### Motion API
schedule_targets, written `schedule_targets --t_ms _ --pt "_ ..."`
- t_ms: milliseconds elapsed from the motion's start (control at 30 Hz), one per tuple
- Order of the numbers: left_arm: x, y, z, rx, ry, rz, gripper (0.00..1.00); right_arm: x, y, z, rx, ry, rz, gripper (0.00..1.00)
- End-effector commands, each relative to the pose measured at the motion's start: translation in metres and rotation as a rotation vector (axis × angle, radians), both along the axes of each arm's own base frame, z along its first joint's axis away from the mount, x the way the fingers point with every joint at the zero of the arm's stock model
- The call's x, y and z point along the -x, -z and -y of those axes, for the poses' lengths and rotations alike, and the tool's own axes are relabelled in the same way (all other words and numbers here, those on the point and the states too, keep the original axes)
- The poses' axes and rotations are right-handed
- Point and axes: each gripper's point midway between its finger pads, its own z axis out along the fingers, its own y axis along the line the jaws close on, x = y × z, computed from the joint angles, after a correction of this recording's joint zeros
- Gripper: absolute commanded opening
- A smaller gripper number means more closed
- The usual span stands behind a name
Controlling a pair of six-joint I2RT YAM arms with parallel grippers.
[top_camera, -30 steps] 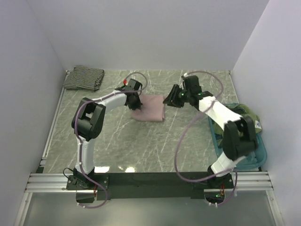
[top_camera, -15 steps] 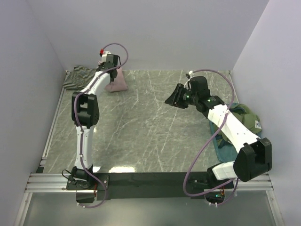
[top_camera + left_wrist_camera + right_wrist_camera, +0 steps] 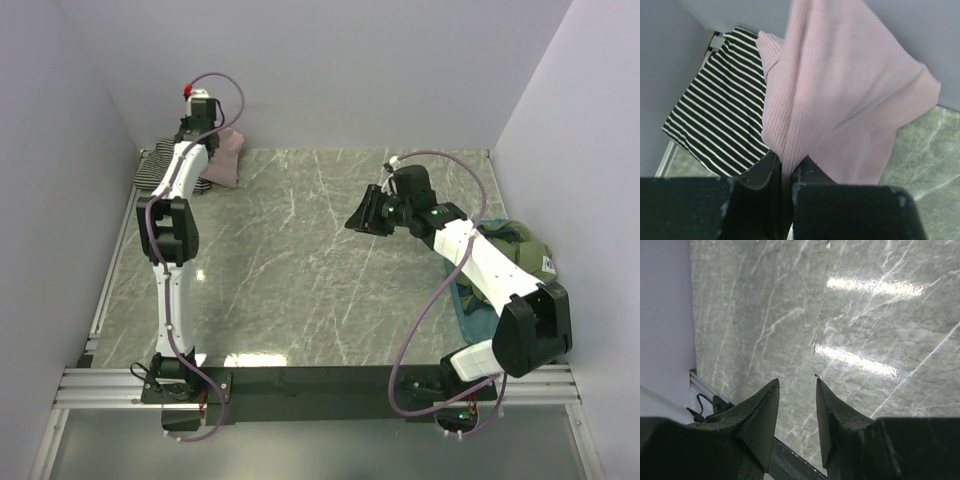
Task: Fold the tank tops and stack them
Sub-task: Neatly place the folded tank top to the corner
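Top external view, striped tank top (image 3: pixel 150 172) folded in the worktop's (image 3: pixel 300 270) far-left corner, my left jaws pressed together pinching the pink tank top (image 3: pixel 226 160) dangling beside it, my right jaws spread above the worktop's right half.

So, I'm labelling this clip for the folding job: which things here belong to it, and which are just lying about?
Part of the job:
- pink tank top, pinched in the left tool
- striped tank top, lying folded in the far left corner

Just lying about:
- teal tray at the right edge
- olive cloth lying in it
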Motion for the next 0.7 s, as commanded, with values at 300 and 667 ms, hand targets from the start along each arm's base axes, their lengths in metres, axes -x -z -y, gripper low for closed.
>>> schedule_targets --t_ms 300,667 --pt "-0.019 -0.077 -0.016 0.123 0.153 0.180 0.00 -0.007 -0.009 -0.012 0.023 -0.017 0.033 0.42" --pt "-0.010 -0.126 -0.022 0.223 0.208 0.285 0.00 -0.007 -0.012 -0.021 0.024 -0.021 0.037 0.42"
